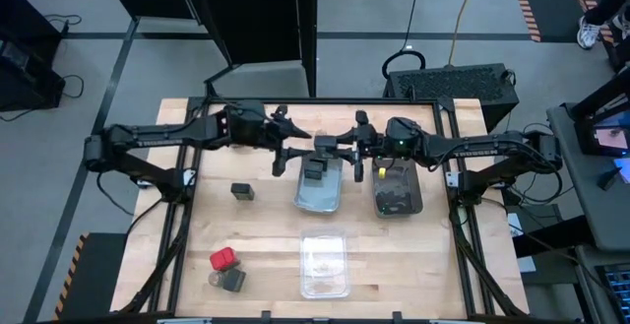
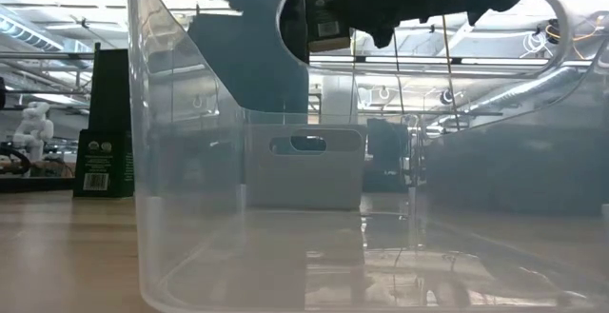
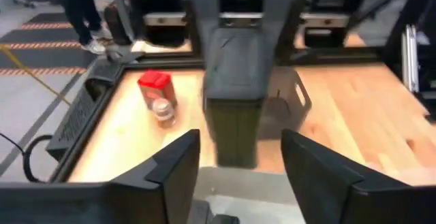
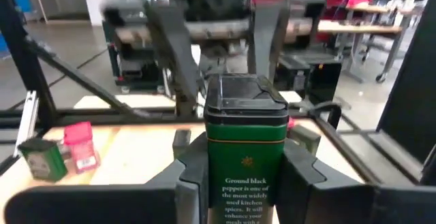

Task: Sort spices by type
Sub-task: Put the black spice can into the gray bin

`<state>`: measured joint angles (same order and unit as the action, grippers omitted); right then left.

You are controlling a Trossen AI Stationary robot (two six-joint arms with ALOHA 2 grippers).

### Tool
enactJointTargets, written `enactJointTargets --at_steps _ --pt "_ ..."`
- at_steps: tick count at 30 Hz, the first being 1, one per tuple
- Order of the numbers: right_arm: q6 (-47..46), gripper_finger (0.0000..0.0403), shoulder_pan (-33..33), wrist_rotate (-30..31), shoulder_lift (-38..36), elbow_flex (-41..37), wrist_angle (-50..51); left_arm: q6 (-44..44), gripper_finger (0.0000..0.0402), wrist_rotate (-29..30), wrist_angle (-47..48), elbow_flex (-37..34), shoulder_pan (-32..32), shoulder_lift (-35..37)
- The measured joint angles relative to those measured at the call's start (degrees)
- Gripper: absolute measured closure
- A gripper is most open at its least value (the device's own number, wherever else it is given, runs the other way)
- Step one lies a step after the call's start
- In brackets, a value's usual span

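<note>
Handover step in the centre of the high view, above the middle clear tray (image 1: pixel 319 198). Right gripper (image 4: pixel 235 176) clamped on a dark green pepper tin (image 4: pixel 246 156); left gripper (image 3: pixel 240 159) spread wide, fingertips just short of the tin, not touching. Next, probably: close the left gripper on the tin and take it over. Lower left: red block (image 1: pixel 223 259), jar (image 1: pixel 216 279).

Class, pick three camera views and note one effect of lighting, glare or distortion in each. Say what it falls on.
Low view: the camera looks through the wall of the clear tray, which warps the room behind, and the tray's floor shows reflections. Right wrist view: a pale glare lies on the lid of the pepper tin. High view: light is even from above, leaving only faint shadows on the table.
</note>
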<state>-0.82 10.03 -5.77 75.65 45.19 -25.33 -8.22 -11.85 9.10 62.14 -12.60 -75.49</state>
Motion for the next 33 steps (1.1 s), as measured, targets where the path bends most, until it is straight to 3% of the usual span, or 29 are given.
enactJointTargets --at_steps 7,13,33 --pt "-0.15 0.0312 -1.21 -0.17 0.0 0.02 5.53 -2.63 0.013 3.56 12.57 11.09 1.88 -4.97" --pt "0.32 0.0312 -1.89 -0.08 0.0 0.02 5.67 -1.25 0.0122 2.81 22.08 18.38 1.88 -11.64" --pt "0.68 0.0312 -1.89 1.49 0.0 0.04 12.07 -3.17 0.0123 2.04 29.5 27.95 2.14 -23.58"
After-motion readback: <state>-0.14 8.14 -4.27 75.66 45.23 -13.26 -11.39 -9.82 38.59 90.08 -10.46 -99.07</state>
